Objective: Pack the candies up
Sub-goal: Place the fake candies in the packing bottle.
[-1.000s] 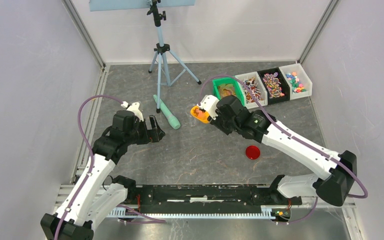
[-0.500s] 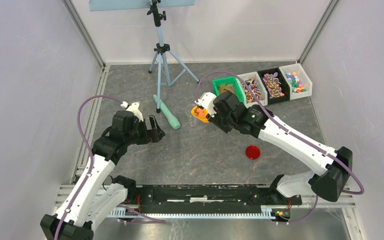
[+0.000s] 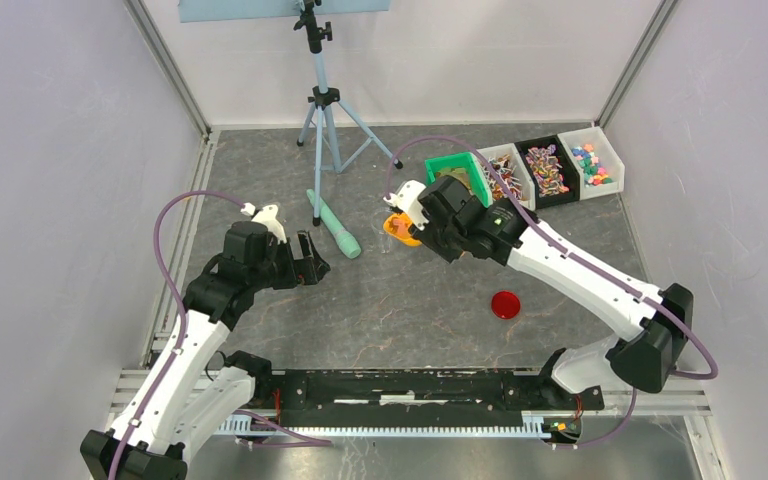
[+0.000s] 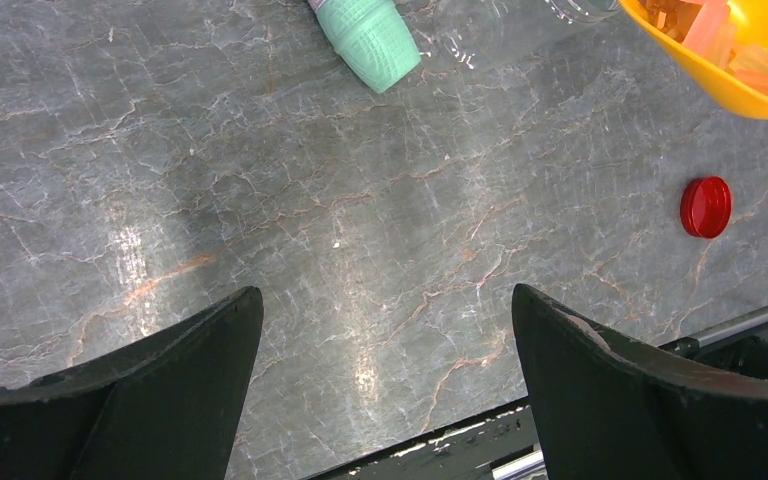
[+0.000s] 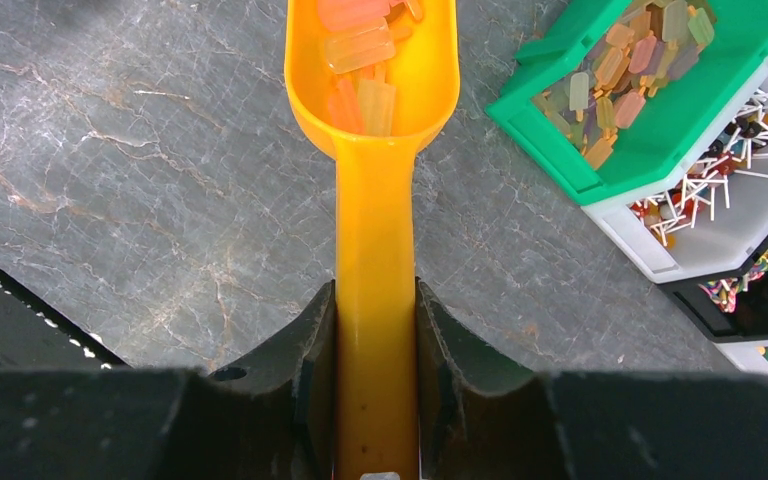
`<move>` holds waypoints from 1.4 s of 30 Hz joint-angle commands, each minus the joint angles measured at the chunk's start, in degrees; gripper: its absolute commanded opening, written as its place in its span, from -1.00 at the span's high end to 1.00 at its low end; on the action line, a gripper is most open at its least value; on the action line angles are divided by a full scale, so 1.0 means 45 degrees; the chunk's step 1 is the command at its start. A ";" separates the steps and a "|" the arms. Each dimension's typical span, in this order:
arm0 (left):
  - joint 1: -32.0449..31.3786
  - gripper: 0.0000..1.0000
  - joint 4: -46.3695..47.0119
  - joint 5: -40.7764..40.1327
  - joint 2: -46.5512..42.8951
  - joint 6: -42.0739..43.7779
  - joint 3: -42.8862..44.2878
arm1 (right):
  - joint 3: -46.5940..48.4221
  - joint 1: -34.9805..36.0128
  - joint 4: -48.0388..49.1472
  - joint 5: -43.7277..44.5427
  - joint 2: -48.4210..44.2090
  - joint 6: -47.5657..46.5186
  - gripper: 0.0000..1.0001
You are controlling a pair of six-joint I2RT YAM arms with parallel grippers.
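My right gripper (image 5: 375, 300) is shut on the handle of the orange scoop (image 5: 373, 100). It holds the scoop level above the table, left of the green bin (image 5: 540, 150). Several pale pink, orange and yellow unwrapped candies (image 5: 360, 50) lie in the scoop's bowl, and more candies (image 5: 620, 70) fill the green bin. In the top view the scoop (image 3: 398, 229) sticks out left of the right gripper (image 3: 422, 222). My left gripper (image 3: 310, 262) is open and empty above bare table; in its wrist view (image 4: 385, 300) the scoop (image 4: 760, 95) is at the top right.
A red round lid (image 3: 505, 304) lies on the table in front of the right arm. A mint-green tool (image 3: 334, 226) lies beside the left gripper. Three more bins of sweets (image 3: 547, 168) stand right of the green bin (image 3: 457, 177). A tripod (image 3: 325, 110) stands at the back.
The right arm has shifted slightly toward the far left, carrying the loaded scoop. The left arm has not moved.
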 commanded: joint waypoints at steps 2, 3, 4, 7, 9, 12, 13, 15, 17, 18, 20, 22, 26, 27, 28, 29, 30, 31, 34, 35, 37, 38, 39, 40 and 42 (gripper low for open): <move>-0.0043 -1.00 0.0217 -0.0155 -0.0169 0.0350 0.0185 | 0.0980 0.0037 -0.0272 0.0153 0.0240 0.0174 1.00; -0.0043 -1.00 0.0216 -0.0151 -0.0185 0.0350 0.0180 | 0.1063 0.0039 -0.0333 0.0152 0.0293 0.0193 1.00; -0.0043 -1.00 0.0231 -0.0156 -0.0175 0.0349 0.0181 | 0.1123 0.0036 -0.0413 0.0153 0.0345 0.0184 1.00; -0.0053 -1.00 0.0224 -0.0173 -0.0219 0.0350 0.0163 | 0.1290 0.0043 -0.0522 0.0146 0.0468 0.0184 1.00; -0.0053 -1.00 0.0220 -0.0183 -0.0229 0.0349 0.0160 | 0.1424 0.0036 -0.0624 0.0157 0.0569 0.0203 1.00; -0.0053 -1.00 0.0226 -0.0176 -0.0229 0.0352 0.0163 | 0.1641 0.0041 -0.0808 0.0174 0.0731 0.0203 1.00; -0.0051 -1.00 0.0216 -0.0174 -0.0224 0.0351 0.0166 | 0.1681 0.0034 -0.0844 0.0181 0.0750 0.0203 1.00; -0.0048 -1.00 0.0217 -0.0175 -0.0229 0.0360 0.0167 | 0.1777 0.0045 -0.0937 0.0230 0.0815 0.0203 1.00; -0.0053 -1.00 0.0215 -0.0189 -0.0241 0.0350 0.0165 | 0.1885 0.0045 -0.0981 0.0223 0.0880 0.0203 1.00; -0.0052 -1.00 0.0216 -0.0178 -0.0230 0.0350 0.0180 | 0.1952 0.0036 -0.1001 0.0216 0.0917 0.0203 1.00; -0.0052 -1.00 0.0229 -0.0174 -0.0246 0.0350 0.0182 | 0.2098 0.0035 -0.1075 0.0215 0.0995 0.0223 1.00; -0.0051 -1.00 0.0230 -0.0188 -0.0254 0.0350 0.0168 | 0.2243 0.0055 -0.1175 0.0190 0.1077 0.0223 1.00; -0.0053 -1.00 0.0217 -0.0212 -0.0283 0.0350 0.0160 | 0.2588 0.0065 -0.1504 0.0223 0.1336 0.0222 1.00; -0.0052 -1.00 0.0230 -0.0213 -0.0275 0.0350 0.0173 | 0.2650 0.0061 -0.1624 0.0259 0.1395 0.0233 1.00; -0.0043 -1.00 0.0221 -0.0215 -0.0277 0.0350 0.0162 | 0.2738 0.0058 -0.1711 0.0285 0.1458 0.0242 1.00; -0.0053 -1.00 0.0225 -0.0213 -0.0303 0.0350 0.0170 | 0.2806 0.0056 -0.1775 0.0291 0.1510 0.0259 1.00; -0.0043 -1.00 0.0218 -0.0214 -0.0292 0.0350 0.0173 | 0.2865 0.0068 -0.1848 0.0289 0.1543 0.0276 1.00; -0.0053 -1.00 0.0220 -0.0213 -0.0305 0.0350 0.0175 | 0.2949 0.0051 -0.1905 0.0300 0.1582 0.0281 1.00; -0.0053 -1.00 0.0223 -0.0212 -0.0302 0.0350 0.0180 | 0.3223 0.0056 -0.2088 0.0329 0.1721 0.0336 1.00; -0.0053 -1.00 0.0231 -0.0213 -0.0307 0.0350 0.0180 | 0.3304 0.0045 -0.2159 0.0334 0.1770 0.0350 1.00; -0.0063 -1.00 0.0226 -0.0212 -0.0307 0.0360 0.0185 | 0.3468 0.0065 -0.2308 0.0318 0.1873 0.0378 1.00; -0.0053 -1.00 0.0228 -0.0209 -0.0307 0.0350 0.0187 | 0.3543 0.0073 -0.2401 0.0333 0.1926 0.0379 1.00; -0.0053 -1.00 0.0220 -0.0213 -0.0317 0.0350 0.0181 | 0.3597 0.0070 -0.2459 0.0348 0.1981 0.0366 1.00; -0.0051 -1.00 0.0221 -0.0219 -0.0321 0.0350 0.0185 | 0.3618 0.0073 -0.2484 0.0413 0.2015 0.0368 1.00; -0.0051 -1.00 0.0217 -0.0209 -0.0344 0.0350 0.0180 | 0.3656 0.0074 -0.2560 0.0481 0.2061 0.0379 1.00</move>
